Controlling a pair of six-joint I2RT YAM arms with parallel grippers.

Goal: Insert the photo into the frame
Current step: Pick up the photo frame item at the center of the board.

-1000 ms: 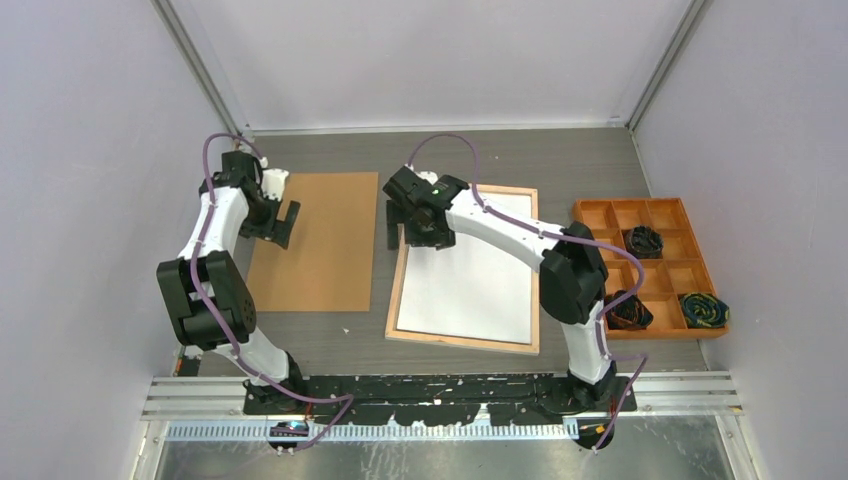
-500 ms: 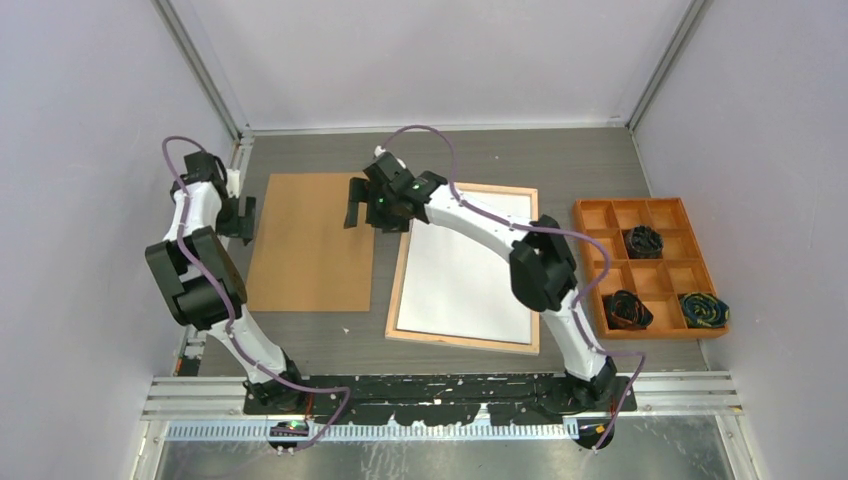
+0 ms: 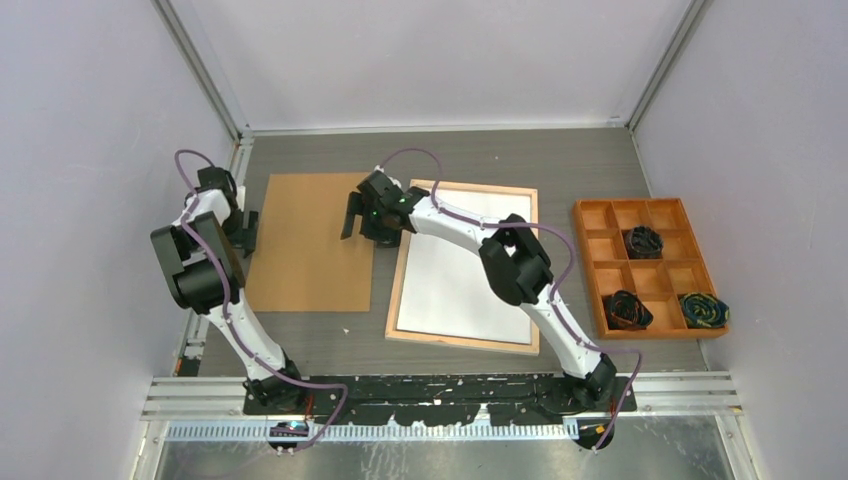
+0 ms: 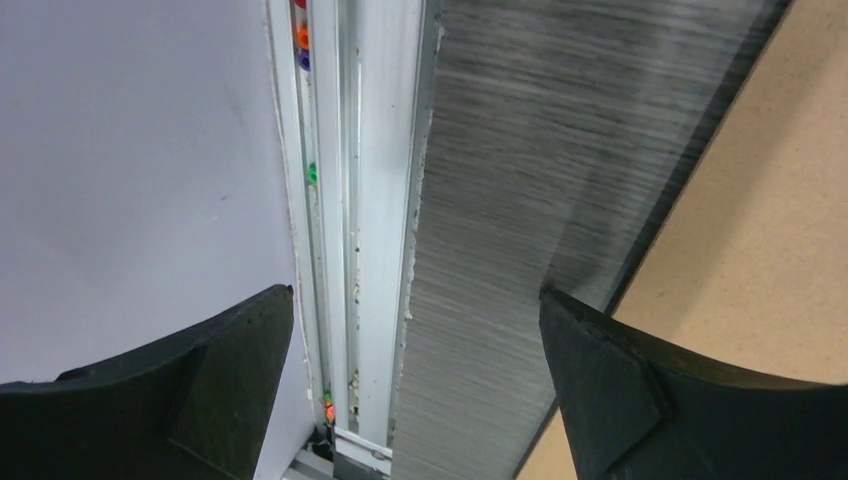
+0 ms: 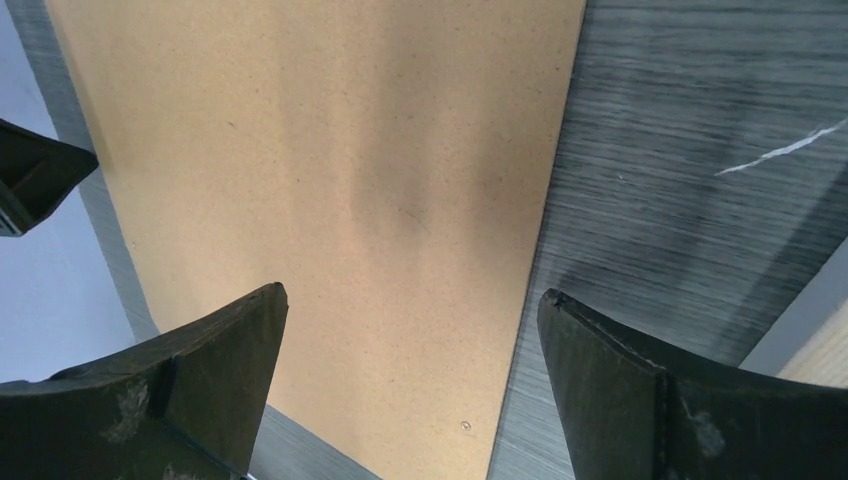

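Moved: both arms have swung leftward. The right pincer [image 3: 360, 220] has left the frame's far left corner and now hangs over the right edge of the brown board [image 3: 310, 245]. The left pincer [image 3: 245, 230] has gone off the board to its left edge.
Meaning for task: both arms now flank the board, so the board seems to be the next thing picked up, probably to go into the frame.
Photo [image 3: 465, 270]: the brown board lying flat left of the frame. This is judged to be the print face down; no imagery shows, so that cannot be confirmed.
Frame [image 3: 460, 342]: lies flat at the middle of the counter [image 3: 560, 160], right of the board and apart from it, with a light wood rim around the white sheet.
Right pincer: spread wide and holding nothing, with the board's edge under the gap.
Left pincer: spread wide and holding nothing, over the bare strip between the board and the side rail [image 4: 370, 200].
Tray [image 3: 612, 204]: orange with compartments, at the far right, with dark bundles in three cells.
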